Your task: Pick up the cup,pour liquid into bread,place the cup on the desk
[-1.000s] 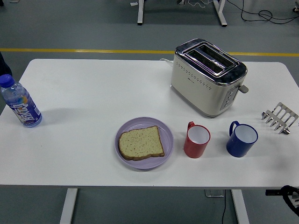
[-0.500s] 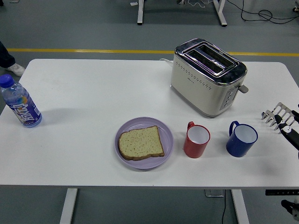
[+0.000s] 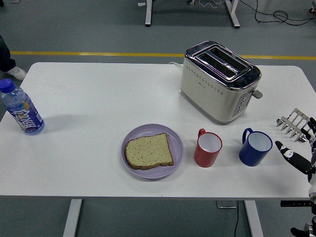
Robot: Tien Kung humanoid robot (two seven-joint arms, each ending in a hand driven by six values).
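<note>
- The right hand (image 3: 302,150) enters at the right edge of the frame, low, with its fingers (image 3: 286,151) spread and holding nothing.
- One finger points left toward the blue cup (image 3: 256,147), which stands just beside the hand and apart from it; nothing lies between them.
- The blue cup is upright, mouth up, with its handle on the upper-left side, turned away from the hand.
- The red cup (image 3: 208,148) stands further left, also upright, handle at upper left, between the blue cup and the plate (image 3: 152,129).
- The task names only "the cup"; judging by nearness, the blue one looks the likelier target, though the red one sits closer to the bread (image 3: 149,151).
- The bread lies flat on the plate, in the lower middle of the frame, left of both cups.
- A pour from the blue cup would probably have to pass over or around the red cup.
- The toaster (image 3: 219,80) stands above the cups, and a rack (image 3: 295,123) sits just above the hand.
- The tabletop (image 3: 98,98) edge runs close below the cups, so room is thin there.
- No left hand is visible.
- A bottle (image 3: 20,108) stands far left.
</note>
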